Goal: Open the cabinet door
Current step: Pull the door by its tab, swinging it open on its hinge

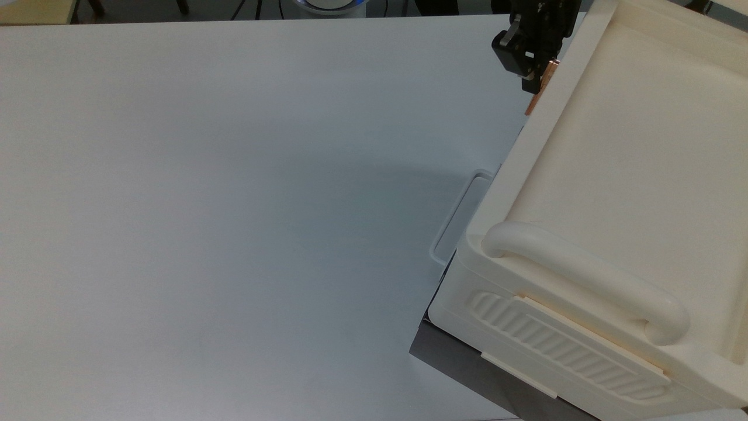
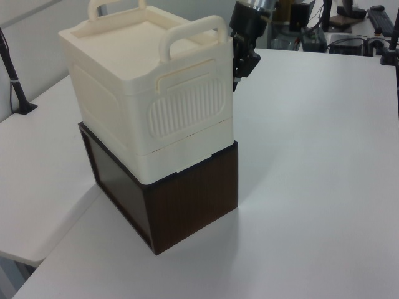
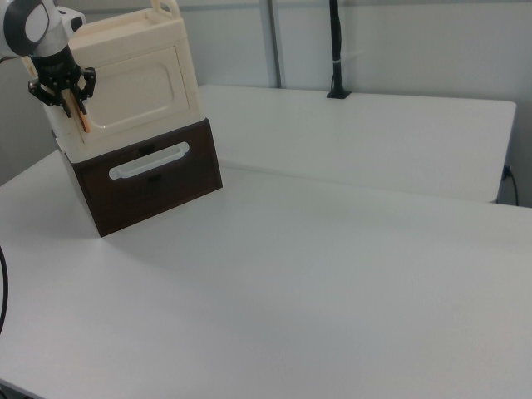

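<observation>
The cream cabinet (image 1: 631, 152) stands on a dark brown box (image 3: 150, 187). In the right view the cabinet door (image 3: 137, 87) faces the camera, flat against the cabinet, with its recessed inset showing. Its copper handle (image 3: 81, 116) stands at the right view's left end of the door. My black gripper (image 3: 62, 93) is open at the upper end of this handle, a finger on either side. In the top view the gripper (image 1: 534, 73) touches the copper handle (image 1: 534, 102) at the cabinet's far corner. The left view has the gripper (image 2: 240, 65) behind the cabinet (image 2: 143, 93).
The brown box has a long white pull handle (image 3: 150, 160) on its front. The white table (image 1: 234, 204) spreads wide in front of the cabinet. A second white table (image 3: 374, 133) with a black pole (image 3: 336, 50) lies behind. Monitors and cables (image 2: 349, 25) are past the table's far edge.
</observation>
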Action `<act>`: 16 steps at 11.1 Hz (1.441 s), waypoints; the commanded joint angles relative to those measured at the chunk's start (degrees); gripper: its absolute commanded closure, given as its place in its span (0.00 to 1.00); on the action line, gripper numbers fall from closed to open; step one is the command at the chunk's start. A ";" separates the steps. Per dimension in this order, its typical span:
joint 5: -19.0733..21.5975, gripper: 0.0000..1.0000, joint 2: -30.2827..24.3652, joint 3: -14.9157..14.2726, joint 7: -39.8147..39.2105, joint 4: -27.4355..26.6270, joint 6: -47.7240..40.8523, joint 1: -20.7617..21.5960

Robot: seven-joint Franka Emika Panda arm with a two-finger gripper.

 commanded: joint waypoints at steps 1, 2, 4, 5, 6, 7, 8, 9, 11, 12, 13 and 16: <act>1.00 0.72 0.76 1.11 0.67 0.85 0.94 0.46; 0.91 0.77 0.85 1.20 0.59 0.85 0.94 0.46; 0.73 0.85 0.94 1.12 0.15 0.85 2.25 0.02; 0.56 0.92 0.94 0.94 -0.03 0.85 2.43 -0.15; 0.47 0.95 0.94 0.59 -0.12 0.85 2.17 -0.15; 0.21 0.96 0.67 0.41 -0.12 0.85 1.74 -0.24; 0.20 0.96 0.24 0.41 -0.12 0.68 1.12 -0.42; 0.20 0.96 -0.46 0.33 -0.12 0.59 -2.19 -0.59; 0.29 0.96 -2.13 -0.55 -0.12 0.33 -7.21 -1.82; 0.29 0.95 -2.75 -1.08 -0.20 0.33 -9.41 -2.96; 0.29 0.92 -3.37 -1.60 -0.29 0.15 -11.69 -4.45; 0.38 0.21 -4.69 -5.46 0.14 -0.03 -19.24 -10.86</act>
